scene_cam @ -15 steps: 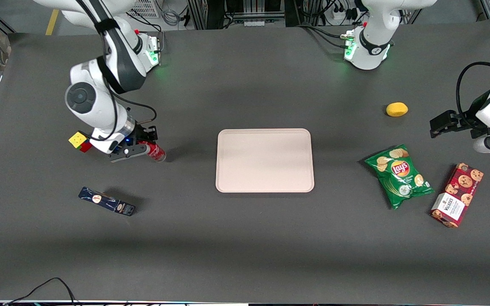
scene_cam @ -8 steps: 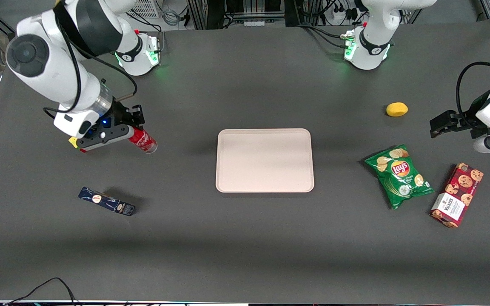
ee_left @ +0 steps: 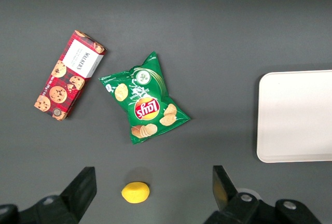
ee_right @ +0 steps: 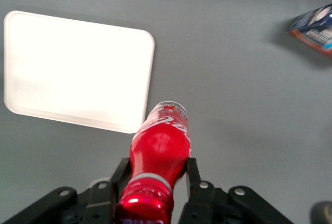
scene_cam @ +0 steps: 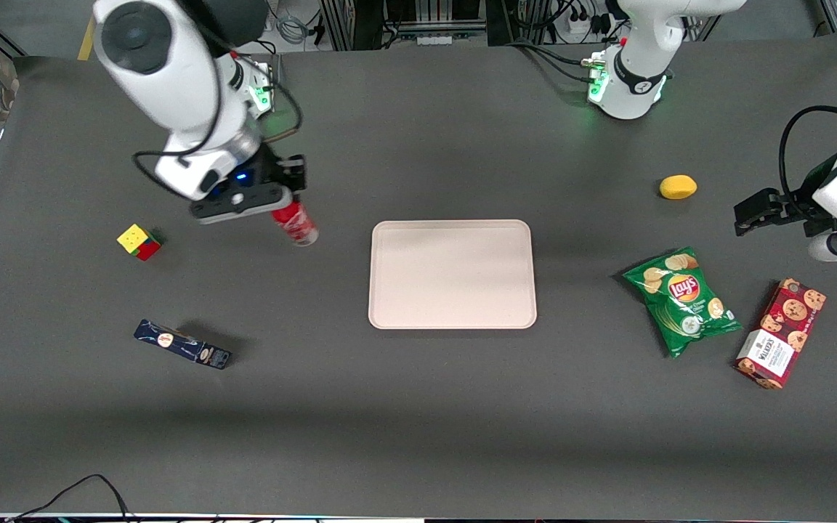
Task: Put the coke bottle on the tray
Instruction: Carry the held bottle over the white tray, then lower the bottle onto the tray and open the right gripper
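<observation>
Beside the tray (scene_cam: 453, 274), above the table, the gripper (scene_cam: 282, 207) clamps the bottle (scene_cam: 296, 223) near its cap. Held nearly upright, it could topple if released off-level or on the rim.

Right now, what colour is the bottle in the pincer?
Red, white script, clear base: coke bottle in pincer; right wrist view.

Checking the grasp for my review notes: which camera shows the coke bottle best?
The right wrist view: the coke bottle fills it, held near its cap between the gripper fingers, its base toward the tray. The front view shows it small, hanging under the gripper beside the tray. The left wrist view misses it.
</observation>
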